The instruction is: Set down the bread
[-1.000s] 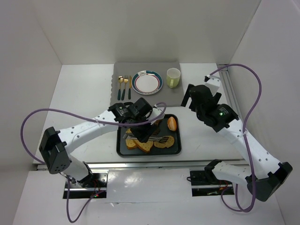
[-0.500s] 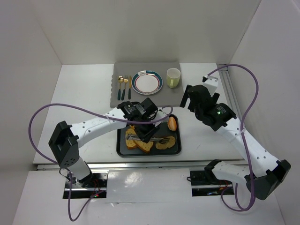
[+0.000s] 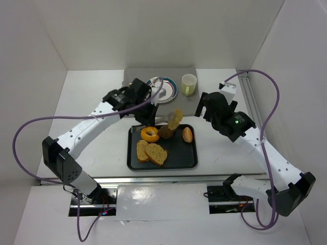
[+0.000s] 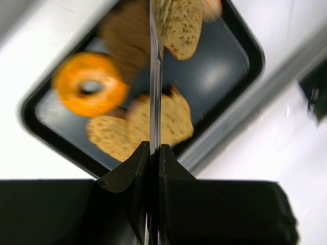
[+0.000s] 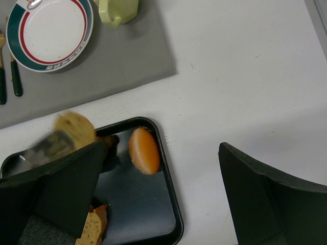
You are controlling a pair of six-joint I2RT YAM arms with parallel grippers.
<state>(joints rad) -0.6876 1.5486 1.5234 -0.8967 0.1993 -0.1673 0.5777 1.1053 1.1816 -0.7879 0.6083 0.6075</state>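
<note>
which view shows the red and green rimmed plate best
Right wrist: the plate sits nearly whole and uncovered on the grey mat, only its top edge cropped. In the top external view the left arm hides its left side. The left wrist view misses it.

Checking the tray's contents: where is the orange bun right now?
In the top view the orange bun lies in the black tray near its far right corner, right of the lifted bread slice, with the ring doughnut farther left.
</note>
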